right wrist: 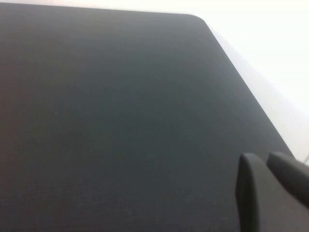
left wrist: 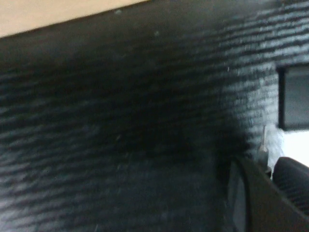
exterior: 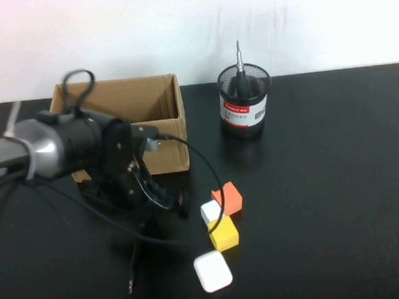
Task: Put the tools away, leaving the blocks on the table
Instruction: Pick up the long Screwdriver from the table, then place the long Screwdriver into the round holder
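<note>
My left gripper (exterior: pixel 170 201) is down at the black table (exterior: pixel 340 201), in front of the cardboard box and left of the blocks. In the left wrist view its fingers (left wrist: pixel 251 193) stand close together, shut, with a pale sliver in the gap; I cannot tell what it is. The orange block (exterior: pixel 228 197), white block (exterior: pixel 210 211) and yellow block (exterior: pixel 224 235) sit clustered. The pen-like tool (exterior: pixel 240 68) stands in the mesh cup. A thin black strip shows just in front of my left gripper. The scissors are hidden. My right gripper (right wrist: pixel 263 162) is shut over bare table.
An open cardboard box (exterior: pixel 131 103) stands at the back left. A black mesh cup (exterior: pixel 245 105) stands at the back centre. A white rounded case (exterior: pixel 213 271) lies in front of the yellow block. Cables from the left arm loop over the table beside the blocks.
</note>
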